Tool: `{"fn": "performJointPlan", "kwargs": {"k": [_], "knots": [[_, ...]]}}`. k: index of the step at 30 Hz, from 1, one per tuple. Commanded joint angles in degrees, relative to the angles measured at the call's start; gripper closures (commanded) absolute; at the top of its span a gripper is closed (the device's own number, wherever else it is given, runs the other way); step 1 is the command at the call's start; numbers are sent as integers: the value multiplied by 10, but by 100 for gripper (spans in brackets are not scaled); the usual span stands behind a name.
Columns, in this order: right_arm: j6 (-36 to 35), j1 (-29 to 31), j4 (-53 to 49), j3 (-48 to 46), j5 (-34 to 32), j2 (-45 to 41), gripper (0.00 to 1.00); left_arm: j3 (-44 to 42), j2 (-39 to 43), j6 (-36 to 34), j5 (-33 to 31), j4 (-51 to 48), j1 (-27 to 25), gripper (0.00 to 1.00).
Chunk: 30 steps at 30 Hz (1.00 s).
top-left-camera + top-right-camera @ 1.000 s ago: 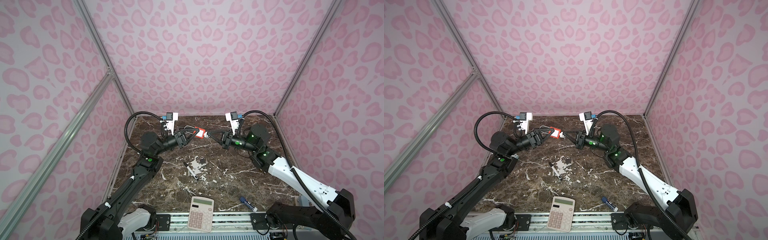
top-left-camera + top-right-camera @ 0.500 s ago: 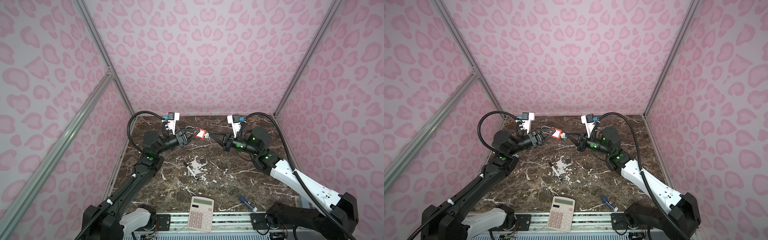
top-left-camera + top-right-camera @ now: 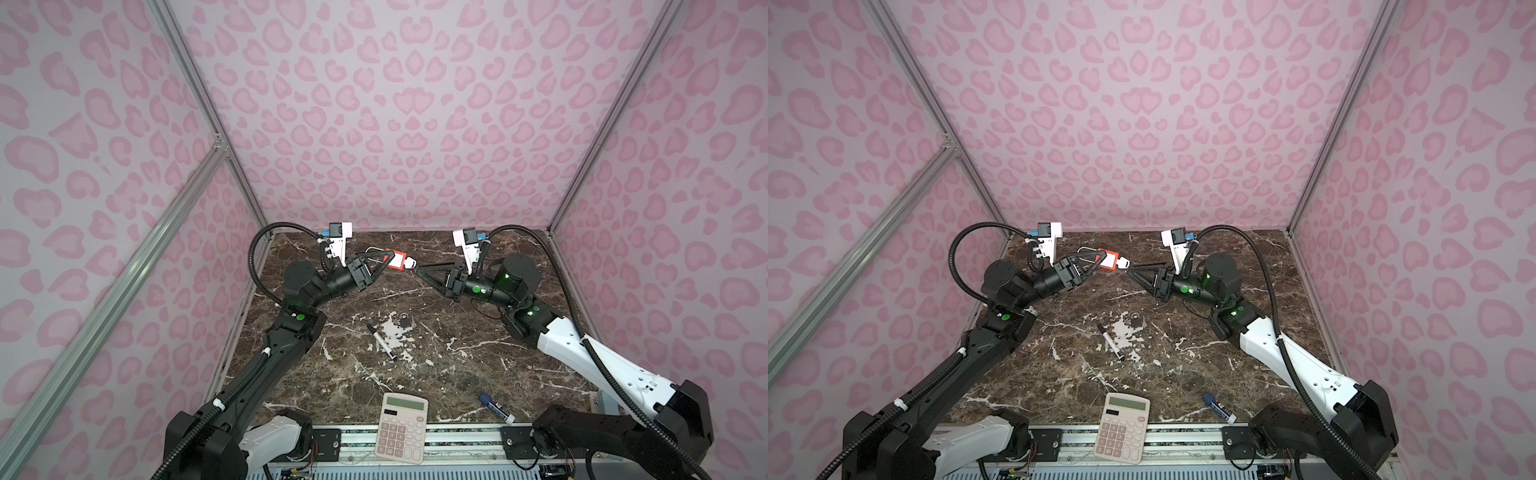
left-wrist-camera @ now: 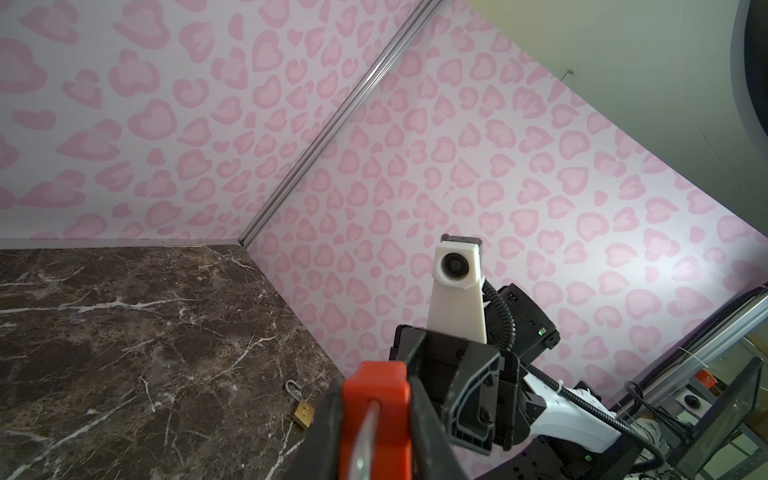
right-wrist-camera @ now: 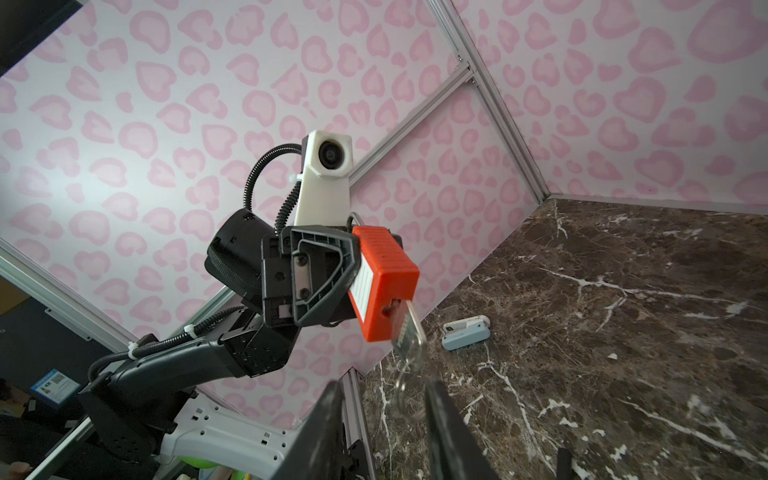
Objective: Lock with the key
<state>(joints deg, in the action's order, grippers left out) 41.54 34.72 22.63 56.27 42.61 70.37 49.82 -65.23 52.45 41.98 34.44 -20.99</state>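
Red plastic padlock [image 5: 384,282] clamped in left gripper [image 3: 384,264], held in mid-air; silver key [image 5: 409,332] seated in its keyway. Right gripper [image 5: 382,386] released, jaws parted either side of key.

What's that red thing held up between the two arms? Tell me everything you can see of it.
It is a red padlock, its body plastic-looking, ribbed on one side, with a white label on a broad face. A metal shackle loops from the end toward the left gripper, whose fingers clamp the body, holding it above the marble table. A silver key sits in its other end. Whether the shackle is shut cannot be told.
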Motion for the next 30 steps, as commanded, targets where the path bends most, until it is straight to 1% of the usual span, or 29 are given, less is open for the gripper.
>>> {"fn": "performJointPlan", "kwargs": {"k": [1, 6, 11, 13, 16, 26, 28, 30], "knots": [[18, -2, 30, 6, 14, 4, 58, 1, 7, -2, 1, 35, 1, 97], [45, -8, 67, 10, 24, 18, 57, 0, 8, -2, 4, 35, 1, 97], [57, -18, 77, 23, 33, 39, 59, 0, 10, -2, 4, 34, 0, 97], [69, -18, 91, 27, 42, 49, 62, -1, 11, -1, 4, 34, 1, 97], [90, -14, 112, 30, 55, 64, 71, -4, 12, -1, 4, 34, 1, 97], [101, 3, 133, 42, 68, 88, 80, -7, 17, -2, 2, 33, 1, 97], [104, 5, 138, 42, 71, 92, 85, -7, 17, -2, 2, 33, 1, 97], [107, 6, 142, 43, 73, 95, 94, -7, 18, -3, 2, 32, 0, 97]]}}
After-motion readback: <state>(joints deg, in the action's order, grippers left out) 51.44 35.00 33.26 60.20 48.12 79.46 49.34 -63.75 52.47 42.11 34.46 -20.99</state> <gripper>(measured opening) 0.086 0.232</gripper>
